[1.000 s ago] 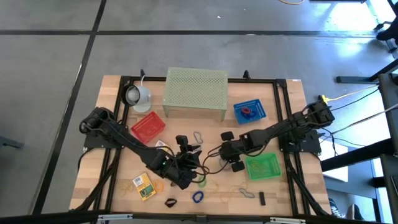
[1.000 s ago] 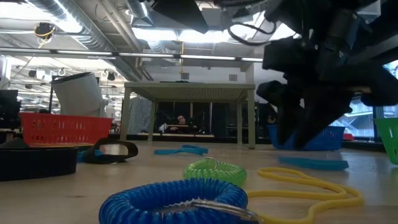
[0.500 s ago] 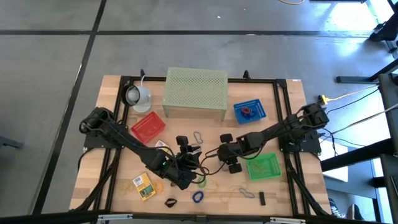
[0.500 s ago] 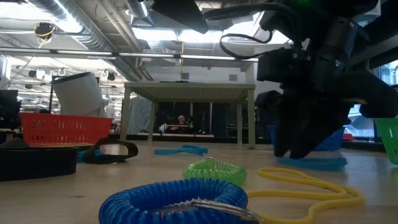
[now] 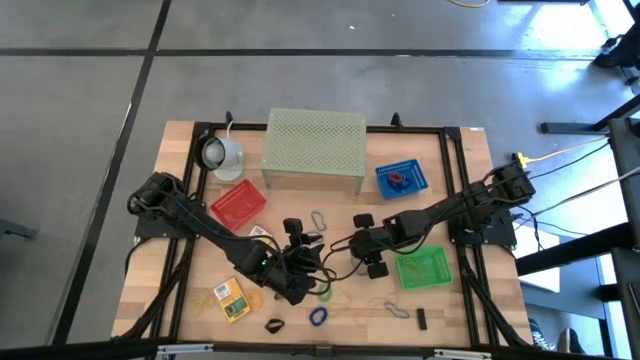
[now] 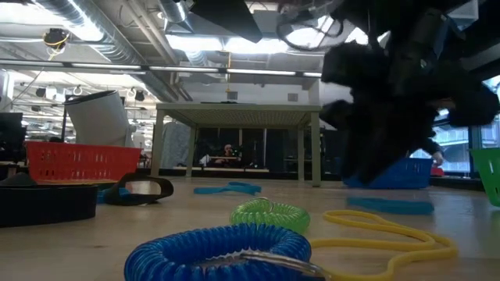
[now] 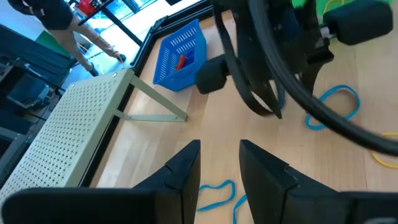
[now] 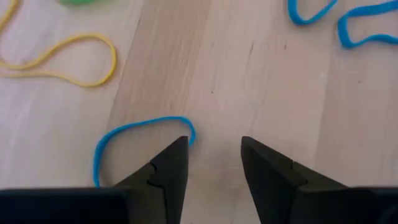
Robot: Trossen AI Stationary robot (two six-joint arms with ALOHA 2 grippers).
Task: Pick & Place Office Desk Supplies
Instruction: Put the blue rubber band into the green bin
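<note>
The office desk supplies lie loose on the wooden table. A blue rubber band (image 8: 140, 134) lies flat just under my right gripper (image 8: 214, 155), which hovers open above it, pointing steeply down; the same band (image 6: 391, 204) shows in the low view. A yellow band (image 8: 68, 62), a green coil loop (image 6: 269, 213) and a blue coil loop (image 6: 219, 250) lie nearby. My left gripper (image 7: 217, 163) stands open mid-table with nothing between its fingers, aimed toward the far right. In the high view my right gripper (image 5: 350, 245) is right of my left gripper (image 5: 303, 238).
The pale green perforated stand (image 5: 313, 150) stands at the far middle, a blue basket (image 5: 401, 178) right of it, a red basket (image 5: 238, 203) at the left, a green basket (image 5: 422, 268) at the right. A yellow packet (image 5: 230, 298) and small clips (image 5: 397, 310) lie near the front edge.
</note>
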